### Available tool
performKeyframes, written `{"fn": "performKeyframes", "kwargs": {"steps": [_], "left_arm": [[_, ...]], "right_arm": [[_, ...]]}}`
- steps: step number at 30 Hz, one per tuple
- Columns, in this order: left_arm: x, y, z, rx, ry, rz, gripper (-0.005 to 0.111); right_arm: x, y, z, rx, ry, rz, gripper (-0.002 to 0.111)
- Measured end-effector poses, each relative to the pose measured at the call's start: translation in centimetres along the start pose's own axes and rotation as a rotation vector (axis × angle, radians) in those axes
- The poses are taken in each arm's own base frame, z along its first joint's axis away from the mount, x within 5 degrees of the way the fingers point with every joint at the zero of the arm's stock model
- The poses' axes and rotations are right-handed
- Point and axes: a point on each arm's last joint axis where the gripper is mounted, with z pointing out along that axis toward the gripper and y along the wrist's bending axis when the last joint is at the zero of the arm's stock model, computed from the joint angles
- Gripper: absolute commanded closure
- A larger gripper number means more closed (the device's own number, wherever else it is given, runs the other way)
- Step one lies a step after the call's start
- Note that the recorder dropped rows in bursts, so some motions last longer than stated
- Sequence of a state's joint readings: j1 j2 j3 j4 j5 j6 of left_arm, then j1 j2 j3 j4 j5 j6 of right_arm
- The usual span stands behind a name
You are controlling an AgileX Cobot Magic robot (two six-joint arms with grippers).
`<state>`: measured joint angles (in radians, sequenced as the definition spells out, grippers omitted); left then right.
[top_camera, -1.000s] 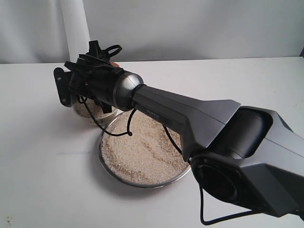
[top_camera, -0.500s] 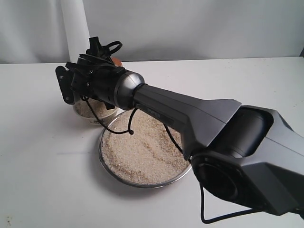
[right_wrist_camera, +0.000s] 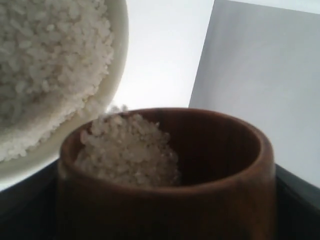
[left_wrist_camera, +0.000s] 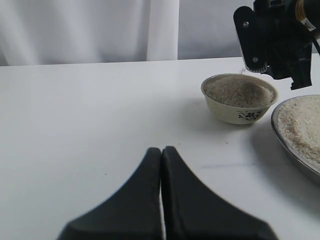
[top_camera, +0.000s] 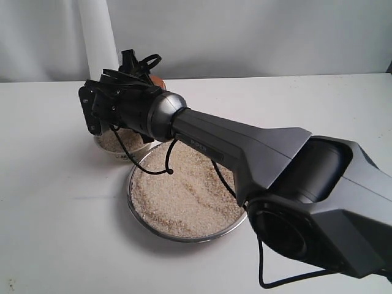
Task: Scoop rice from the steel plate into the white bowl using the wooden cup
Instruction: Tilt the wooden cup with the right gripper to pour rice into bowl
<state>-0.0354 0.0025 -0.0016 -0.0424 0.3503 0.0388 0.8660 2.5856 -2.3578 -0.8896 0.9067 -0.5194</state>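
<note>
My right gripper (top_camera: 116, 101) reaches across to the far left and is shut on the wooden cup (right_wrist_camera: 165, 200), of which only a reddish sliver (top_camera: 158, 80) shows in the exterior view. The cup is tilted beside the white bowl (right_wrist_camera: 119, 70), with rice (right_wrist_camera: 127, 150) heaped at its lip. The bowl (left_wrist_camera: 239, 107) holds rice (left_wrist_camera: 235, 91) nearly to its rim and stands just beyond the steel plate (top_camera: 136, 211). A wide bed of rice (top_camera: 184, 193) covers the plate. My left gripper (left_wrist_camera: 161, 150) is shut on nothing, over the white table, well short of the bowl.
The right arm's long dark body (top_camera: 257, 159) crosses above the plate's far right side, with a loose cable (top_camera: 166, 160) hanging over the rice. A white post (top_camera: 95, 37) stands behind the bowl. The plate's rim (left_wrist_camera: 292, 150) lies beside the bowl.
The right gripper has shifted slightly to the right over the bowl, turning with the cup. More of the bowl's rice now shows beneath it.
</note>
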Motion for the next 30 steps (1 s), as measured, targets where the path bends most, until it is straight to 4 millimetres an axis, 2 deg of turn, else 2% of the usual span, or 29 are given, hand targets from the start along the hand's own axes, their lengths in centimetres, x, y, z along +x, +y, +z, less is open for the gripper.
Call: {"fn": "performKeyframes", "kwargs": {"steps": [15,30], "left_arm": [[0.00,0.00,0.00,0.000,0.000,0.000,0.107],[0.00,0.00,0.00,0.000,0.000,0.000,0.107]], "right_arm": [[0.65,0.70,-0.05,-0.077,0.071,-0.005,0.108],[0.62,0.55,-0.04,-0.061,0.068,-0.017,0.108]]}}
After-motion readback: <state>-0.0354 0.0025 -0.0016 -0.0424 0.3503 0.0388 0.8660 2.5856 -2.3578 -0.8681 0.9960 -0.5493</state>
